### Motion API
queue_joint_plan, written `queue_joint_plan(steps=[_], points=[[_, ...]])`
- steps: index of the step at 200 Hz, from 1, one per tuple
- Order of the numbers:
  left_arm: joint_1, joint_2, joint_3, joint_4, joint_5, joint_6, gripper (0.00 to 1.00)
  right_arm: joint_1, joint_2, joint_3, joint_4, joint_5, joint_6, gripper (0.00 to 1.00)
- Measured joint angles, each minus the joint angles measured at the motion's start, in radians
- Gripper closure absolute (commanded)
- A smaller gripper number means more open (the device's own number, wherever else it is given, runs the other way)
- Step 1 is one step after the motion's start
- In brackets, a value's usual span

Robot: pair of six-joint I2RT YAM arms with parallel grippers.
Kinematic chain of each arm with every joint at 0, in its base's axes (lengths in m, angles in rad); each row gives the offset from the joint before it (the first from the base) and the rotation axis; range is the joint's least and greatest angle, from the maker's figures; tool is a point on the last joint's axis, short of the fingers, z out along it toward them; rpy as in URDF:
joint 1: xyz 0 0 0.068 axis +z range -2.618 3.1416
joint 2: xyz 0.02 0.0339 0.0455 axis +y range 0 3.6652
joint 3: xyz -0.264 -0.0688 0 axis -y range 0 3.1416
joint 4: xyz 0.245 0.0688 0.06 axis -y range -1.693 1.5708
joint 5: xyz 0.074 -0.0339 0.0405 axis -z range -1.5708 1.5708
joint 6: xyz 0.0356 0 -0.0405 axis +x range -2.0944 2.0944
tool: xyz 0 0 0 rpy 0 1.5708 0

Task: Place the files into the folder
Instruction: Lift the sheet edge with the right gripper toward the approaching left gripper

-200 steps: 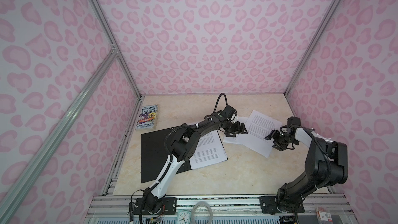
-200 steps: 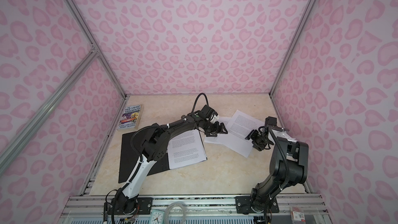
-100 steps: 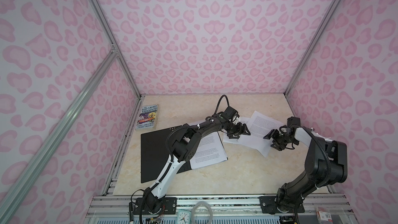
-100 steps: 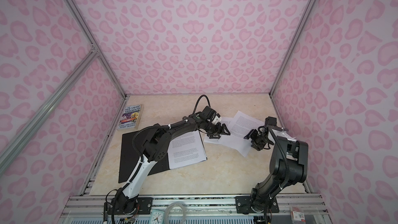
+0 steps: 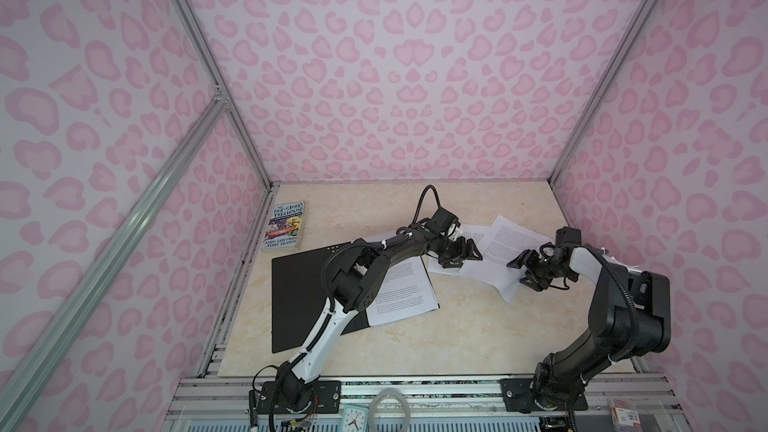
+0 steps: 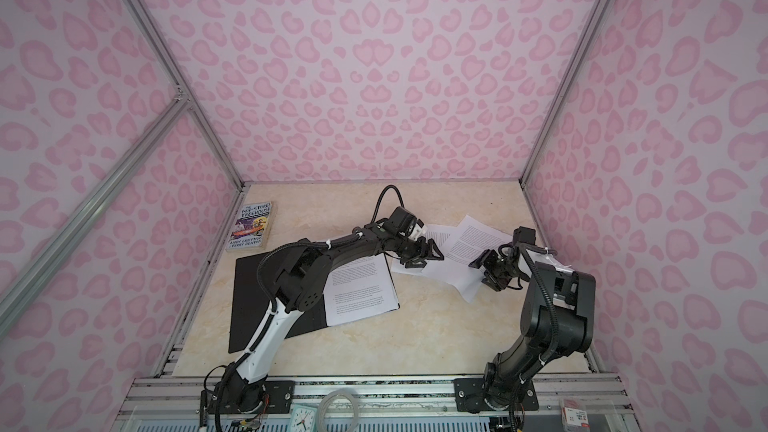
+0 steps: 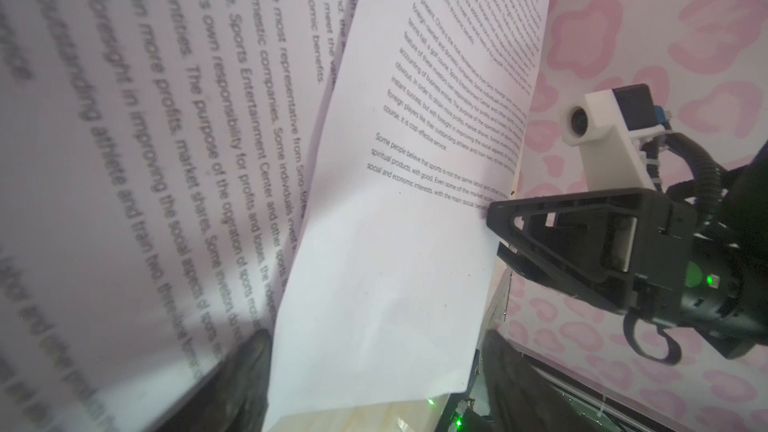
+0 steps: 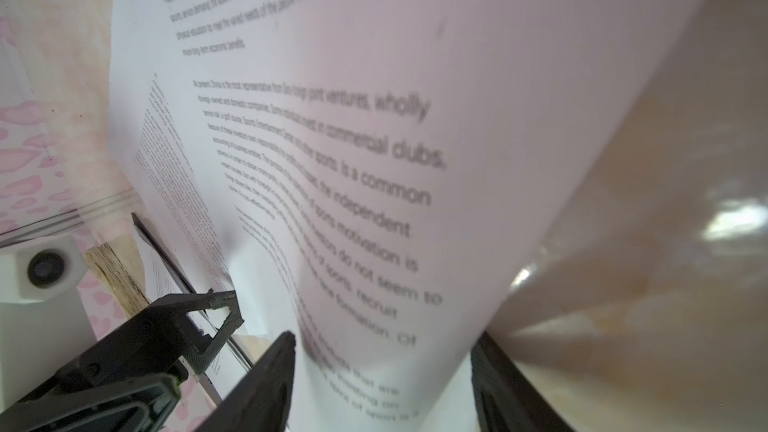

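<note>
Where the left gripper [image 5: 462,254] and right gripper [image 5: 524,271] flank loose files [image 5: 505,238] right of the open folder [image 5: 297,284], jaws wide, gripping nothing: pinch one sheet's opposite edges evenly, lift level.

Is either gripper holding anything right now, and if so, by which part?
Nothing looks clamped. Both jaws stand open: the left gripper and the right gripper each straddle an edge of the files.

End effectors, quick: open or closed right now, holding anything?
Left end effector: open, jaws astride the files, nothing clamped.
Right end effector: open at the files' edge, nothing clamped.
</note>
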Motion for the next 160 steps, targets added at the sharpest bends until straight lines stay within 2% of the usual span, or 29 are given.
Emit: queue_joint_plan(steps=[24, 78, 103, 160], points=[[0.0, -0.009, -0.02, 0.028, 0.01, 0.009, 0.09, -0.008, -0.002, -0.007, 0.006, -0.016, 0.004, 0.32], [-0.001, -0.013, -0.026, 0.057, 0.019, -0.019, 0.14, -0.014, -0.04, -0.047, 0.015, -0.05, 0.035, 0.31], [0.002, -0.013, -0.029, 0.079, 0.038, -0.08, 0.15, -0.017, -0.045, -0.058, 0.015, -0.067, 0.045, 0.3], [0.014, -0.013, -0.094, 0.298, 0.106, -0.256, 0.13, -0.008, -0.1, -0.108, 0.029, -0.112, 0.079, 0.27]])
